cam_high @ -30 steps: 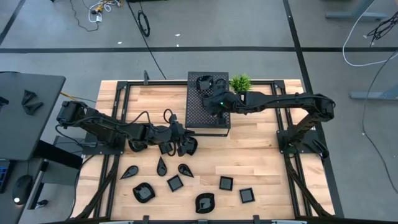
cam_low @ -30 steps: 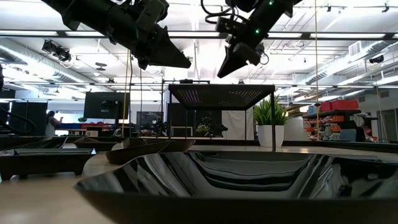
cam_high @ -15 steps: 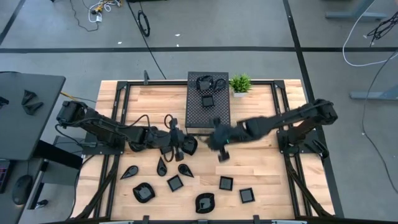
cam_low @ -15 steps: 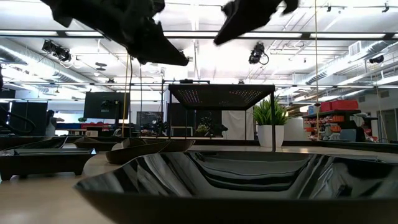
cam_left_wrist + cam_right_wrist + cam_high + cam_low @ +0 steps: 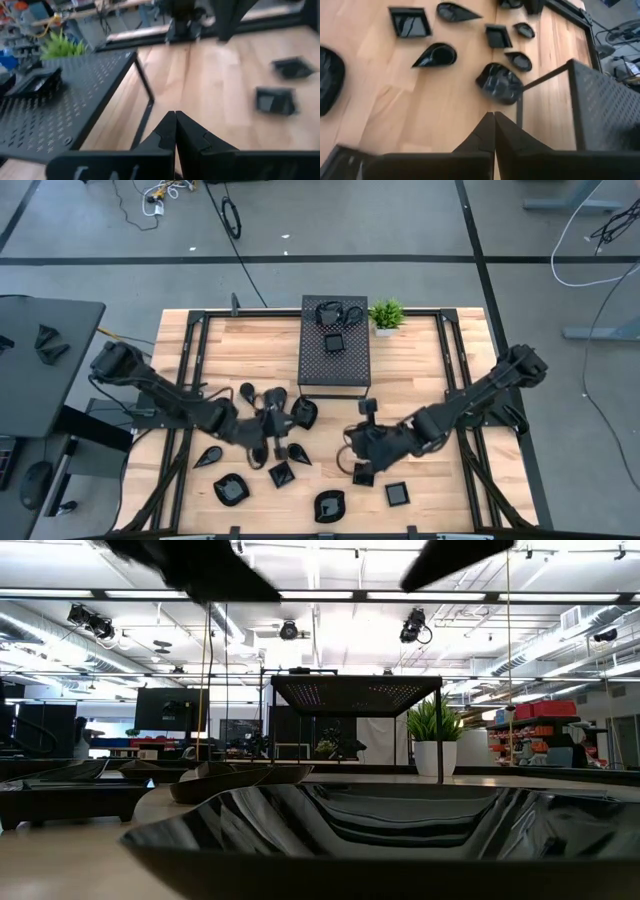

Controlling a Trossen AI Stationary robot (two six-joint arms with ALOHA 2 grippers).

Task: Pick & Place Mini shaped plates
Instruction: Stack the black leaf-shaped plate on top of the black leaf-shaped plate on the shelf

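Several glossy black mini shaped plates lie on the near half of the wooden table: a rounded one [image 5: 305,412], teardrops [image 5: 208,455] [image 5: 297,450], squares [image 5: 281,473] [image 5: 362,473] [image 5: 397,494]. Three more, a rounded one [image 5: 333,312], a teardrop and a square one [image 5: 333,343], rest on top of the black perforated box [image 5: 335,365]. My left gripper [image 5: 283,425] [image 5: 175,116] hangs shut and empty above the plates left of centre. My right gripper [image 5: 352,452] [image 5: 494,116] is shut and empty too, above the table near the square plates.
A small green potted plant [image 5: 386,313] stands beside the box at the far side. Black frame rails [image 5: 455,380] run along the table's edges. In the low view one plate's rim [image 5: 380,840] fills the foreground.
My right gripper has swung from above the box toward the table's near edge, sinking a little; a square plate now shows on the box where it stood. My left gripper has moved toward the near edge and rolled slightly.
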